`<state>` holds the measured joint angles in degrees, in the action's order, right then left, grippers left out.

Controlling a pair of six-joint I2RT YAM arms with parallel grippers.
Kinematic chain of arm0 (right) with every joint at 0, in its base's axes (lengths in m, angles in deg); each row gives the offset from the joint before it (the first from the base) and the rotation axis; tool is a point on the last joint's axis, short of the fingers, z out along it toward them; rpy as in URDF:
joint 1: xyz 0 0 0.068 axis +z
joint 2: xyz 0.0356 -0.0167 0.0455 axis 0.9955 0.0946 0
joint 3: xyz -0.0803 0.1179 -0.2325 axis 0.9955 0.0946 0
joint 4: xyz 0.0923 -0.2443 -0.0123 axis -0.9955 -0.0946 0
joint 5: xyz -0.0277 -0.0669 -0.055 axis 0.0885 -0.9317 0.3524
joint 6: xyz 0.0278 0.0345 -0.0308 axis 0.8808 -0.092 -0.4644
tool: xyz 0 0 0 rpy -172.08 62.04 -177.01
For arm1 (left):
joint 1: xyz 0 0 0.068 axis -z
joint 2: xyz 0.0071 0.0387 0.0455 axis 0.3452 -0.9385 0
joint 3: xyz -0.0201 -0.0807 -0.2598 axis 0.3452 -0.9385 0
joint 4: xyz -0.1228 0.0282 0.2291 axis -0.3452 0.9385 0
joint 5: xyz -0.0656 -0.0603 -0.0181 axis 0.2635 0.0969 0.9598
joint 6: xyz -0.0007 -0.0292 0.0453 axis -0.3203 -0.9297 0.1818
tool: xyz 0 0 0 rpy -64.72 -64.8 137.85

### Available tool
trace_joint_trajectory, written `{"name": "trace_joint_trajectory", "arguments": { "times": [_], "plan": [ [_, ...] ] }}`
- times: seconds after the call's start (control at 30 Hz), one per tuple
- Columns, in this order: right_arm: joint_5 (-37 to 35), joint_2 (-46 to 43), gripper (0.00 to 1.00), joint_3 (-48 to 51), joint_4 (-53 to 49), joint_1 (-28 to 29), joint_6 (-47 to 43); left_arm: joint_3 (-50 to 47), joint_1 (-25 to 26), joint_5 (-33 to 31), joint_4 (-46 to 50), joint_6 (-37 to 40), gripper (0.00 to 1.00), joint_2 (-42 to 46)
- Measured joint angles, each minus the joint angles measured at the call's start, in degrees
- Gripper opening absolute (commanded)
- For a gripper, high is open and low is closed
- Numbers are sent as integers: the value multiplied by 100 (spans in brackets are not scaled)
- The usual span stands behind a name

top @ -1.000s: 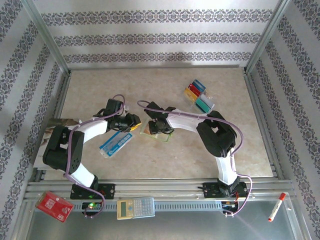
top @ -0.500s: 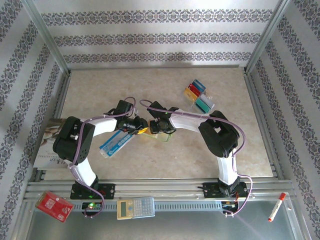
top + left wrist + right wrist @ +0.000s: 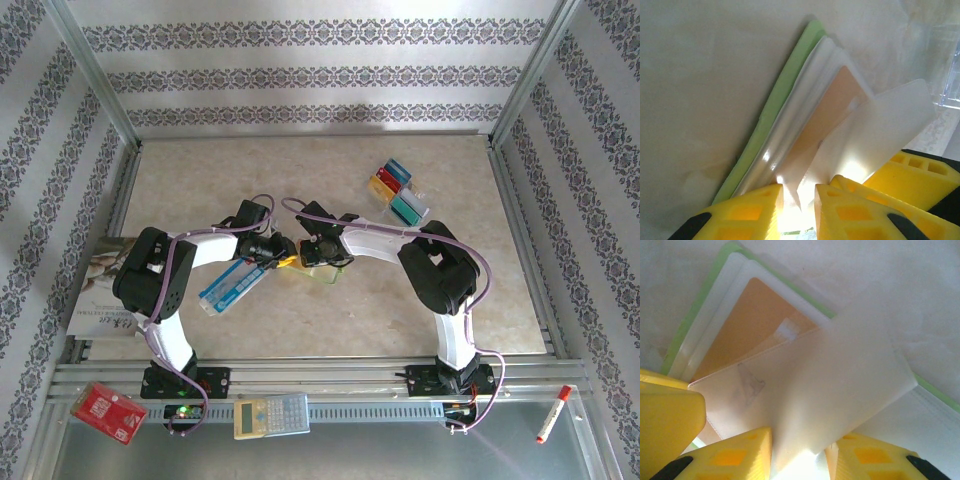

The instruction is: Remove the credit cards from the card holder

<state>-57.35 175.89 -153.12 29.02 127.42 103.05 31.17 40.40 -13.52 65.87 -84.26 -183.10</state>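
Observation:
The lime-green card holder (image 3: 326,276) lies open on the table's middle, between my two grippers. In the left wrist view I see its green edge (image 3: 775,105), clear sleeves and tan inner face. My left gripper (image 3: 799,192) (image 3: 283,258) stands slightly open, with a thin sleeve corner poking into the gap. My right gripper (image 3: 799,440) (image 3: 312,257) stands part open around a pale flap (image 3: 830,380) lifted up from the card holder (image 3: 695,310). Several credit cards (image 3: 397,190) in yellow, blue, red and teal lie at the back right.
A blue-and-white flat packet (image 3: 231,285) lies just left of the grippers. A booklet (image 3: 98,295) hangs over the table's left edge. On the front rail sit a red board (image 3: 108,412), a calculator (image 3: 272,415) and a red marker (image 3: 551,415).
My left arm has swung right, bringing its gripper up to the card holder, and its jaws have narrowed. The right gripper has stayed where it was, still part open around the flap.

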Motion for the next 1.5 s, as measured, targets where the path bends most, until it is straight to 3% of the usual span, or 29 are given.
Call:
{"name": "trace_joint_trajectory", "arguments": {
  "times": [0.63,1.03,1.37,1.5],
  "plan": [
    [236,-380,37,369,214,-114,-103,131,0,551,-435,4,15,-284],
    [289,-1897,42,1088,909,-492,118,131,116,1075,-1362,-238,33,-337],
    [201,-2428,42,1574,1091,-798,380,131,525,1191,-1823,-527,49,-601],
    [188,-2614,42,1718,1172,-929,511,133,645,1176,-1821,-544,50,-601]
  ]
}}
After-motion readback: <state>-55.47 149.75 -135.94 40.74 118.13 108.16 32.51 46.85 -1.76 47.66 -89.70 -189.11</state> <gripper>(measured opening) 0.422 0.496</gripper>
